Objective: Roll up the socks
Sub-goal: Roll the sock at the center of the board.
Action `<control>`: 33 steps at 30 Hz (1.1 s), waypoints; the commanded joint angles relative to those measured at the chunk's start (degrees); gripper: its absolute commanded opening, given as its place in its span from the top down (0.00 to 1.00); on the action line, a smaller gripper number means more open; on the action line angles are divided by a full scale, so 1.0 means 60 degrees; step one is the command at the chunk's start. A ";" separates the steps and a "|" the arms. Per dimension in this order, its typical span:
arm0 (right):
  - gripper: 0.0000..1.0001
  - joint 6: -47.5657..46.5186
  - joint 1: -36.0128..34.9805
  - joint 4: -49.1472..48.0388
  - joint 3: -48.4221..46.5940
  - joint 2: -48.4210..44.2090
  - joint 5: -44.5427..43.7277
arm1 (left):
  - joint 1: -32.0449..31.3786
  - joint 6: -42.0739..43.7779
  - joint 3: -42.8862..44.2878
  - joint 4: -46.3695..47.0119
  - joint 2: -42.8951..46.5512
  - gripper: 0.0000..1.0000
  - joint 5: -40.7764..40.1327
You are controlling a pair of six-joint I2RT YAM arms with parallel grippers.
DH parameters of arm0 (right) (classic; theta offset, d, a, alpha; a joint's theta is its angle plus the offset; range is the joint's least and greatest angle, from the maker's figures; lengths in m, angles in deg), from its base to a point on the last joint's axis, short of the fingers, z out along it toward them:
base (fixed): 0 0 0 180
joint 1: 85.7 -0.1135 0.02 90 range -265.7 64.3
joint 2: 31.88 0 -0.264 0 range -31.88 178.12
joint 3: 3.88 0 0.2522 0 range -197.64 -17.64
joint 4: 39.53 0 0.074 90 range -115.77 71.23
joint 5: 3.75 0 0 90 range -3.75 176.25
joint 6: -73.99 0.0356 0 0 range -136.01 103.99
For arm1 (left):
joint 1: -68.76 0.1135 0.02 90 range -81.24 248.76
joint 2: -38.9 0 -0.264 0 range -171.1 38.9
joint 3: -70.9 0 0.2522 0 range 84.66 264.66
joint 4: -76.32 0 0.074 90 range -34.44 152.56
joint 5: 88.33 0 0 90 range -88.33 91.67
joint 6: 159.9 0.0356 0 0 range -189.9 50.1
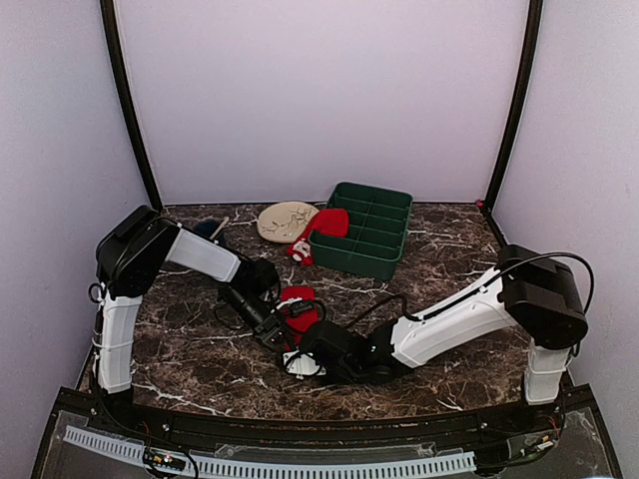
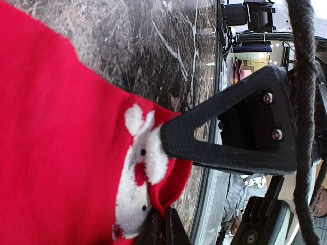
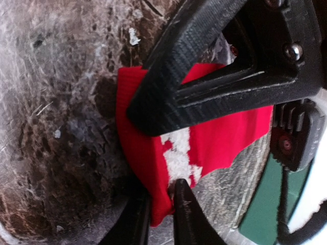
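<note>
Red sock (image 1: pixel 297 304) held bunched on the table (image 1: pixel 200 369), its white-patterned edge clamped tight in the left fingers (image 2: pixel 162 228), another fold between the closing right fingers (image 3: pixel 159 214), second sock (image 1: pixel 326 222) seen well beyond them, by the green tray (image 1: pixel 361 261)

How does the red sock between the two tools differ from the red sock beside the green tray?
The near sock is pinched by the left tool with the right tool still closing on it; the far sock lies untouched. The near sock sits mid-table; the far sock rests against the green tray. Both are red with white pattern.
</note>
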 commanded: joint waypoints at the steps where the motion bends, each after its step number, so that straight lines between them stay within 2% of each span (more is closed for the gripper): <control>1: 0.86 0.0634 0.0372 0.1643 -0.0022 0.0520 0.0770 | 0.0017 0.0206 0.0159 -0.0250 -0.0074 1.00 0.0095; 8: 0.94 0.0918 0.0537 0.1768 0.0034 0.0348 0.1175 | 0.0057 0.0082 0.0194 -0.0189 -0.0082 1.00 -0.0082; 13: 0.96 0.1007 0.0600 0.1895 0.0005 0.0281 0.1445 | 0.0130 -0.0097 0.0266 -0.0167 -0.0070 0.99 -0.0327; 15: 0.96 0.1077 0.0644 0.2039 -0.0096 0.0242 0.1669 | 0.0149 -0.0210 0.0309 -0.0133 -0.0047 0.95 -0.0513; 24: 0.96 0.1576 0.0883 0.2920 -0.0615 0.0021 0.2841 | 0.0891 -0.1788 -0.0178 0.1871 0.1106 0.57 -0.1409; 33: 0.96 0.2055 0.1201 0.3668 -0.1212 0.0031 0.4028 | 0.1053 -0.2568 -0.0486 0.2858 0.1744 0.54 -0.1691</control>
